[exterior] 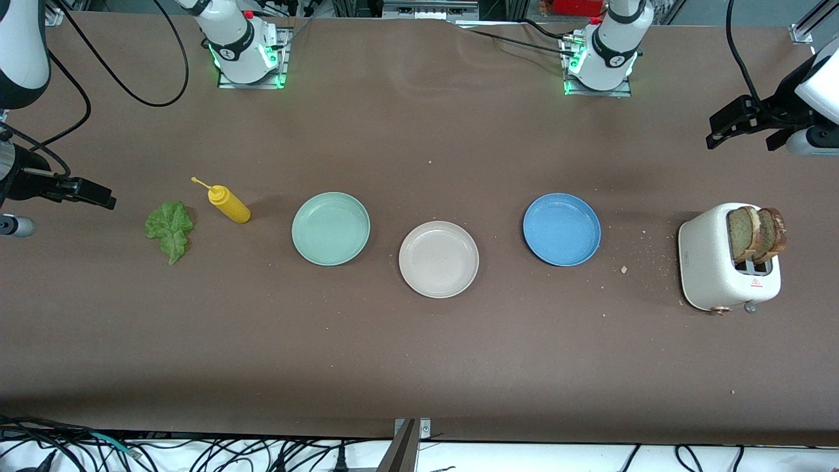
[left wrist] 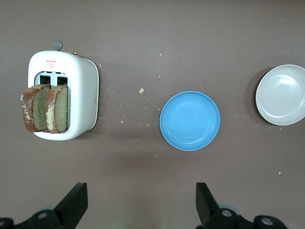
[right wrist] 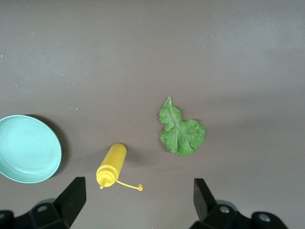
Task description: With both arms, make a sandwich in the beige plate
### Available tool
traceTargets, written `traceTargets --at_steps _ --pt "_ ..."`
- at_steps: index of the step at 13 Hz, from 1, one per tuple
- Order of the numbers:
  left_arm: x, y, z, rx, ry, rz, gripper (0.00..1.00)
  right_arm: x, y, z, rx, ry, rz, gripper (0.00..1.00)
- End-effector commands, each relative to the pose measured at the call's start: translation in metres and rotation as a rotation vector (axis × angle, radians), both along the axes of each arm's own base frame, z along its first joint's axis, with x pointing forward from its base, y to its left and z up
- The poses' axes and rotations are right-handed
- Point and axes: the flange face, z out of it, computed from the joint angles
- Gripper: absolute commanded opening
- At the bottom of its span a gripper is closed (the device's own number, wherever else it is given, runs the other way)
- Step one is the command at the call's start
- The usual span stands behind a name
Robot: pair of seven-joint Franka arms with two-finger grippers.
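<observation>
Mint-green plate [right wrist: 28, 149] and beige plate [left wrist: 282, 95], each edge-cropped.

Table [exterior: 419, 354] holds lettuce [exterior: 170, 228], bottle [exterior: 228, 202], plates [exterior: 438, 259], toaster [exterior: 726, 262].

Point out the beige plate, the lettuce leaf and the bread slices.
beige plate [exterior: 438, 259], front view, bare middle of the plate.
lettuce leaf [exterior: 170, 226], front view, centre of the leaf.
bread slices [exterior: 754, 234], front view, faces standing out of the toaster.

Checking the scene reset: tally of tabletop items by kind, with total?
Plates: 3, the mint-green plate, the beige plate, the blue plate
Bread slices: 2, standing in the toaster
Toaster: 1
Lettuce leaf: 1
Yellow squeeze bottle: 1, lying on its side
Total: 8
</observation>
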Motion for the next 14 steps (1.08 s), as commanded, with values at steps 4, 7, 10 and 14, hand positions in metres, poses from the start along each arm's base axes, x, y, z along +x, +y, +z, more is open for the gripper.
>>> traceTargets --at_steps 4,7,10,14 --pt "-0.0004 -0.0018 -0.0019 0.024 -0.006 -0.002 1.0 0.0021 -0.004 0.0044 0.02 -0.008 -0.008 1.0" --pt "-0.0004 -0.0018 -0.0019 0.024 -0.006 -0.002 1.0 0.0024 -0.0037 0.0035 0.023 -0.006 -0.007 1.0" --pt "-0.0002 -0.0018 -0.0018 0.024 -0.008 -0.002 1.0 0.0022 -0.0055 0.0035 0.024 -0.006 0.004 1.0" --pt "0.0003 -0.0019 -0.0026 0.025 -0.006 -0.002 1.0 0.0021 -0.0072 0.0035 0.026 -0.006 0.002 1.0"
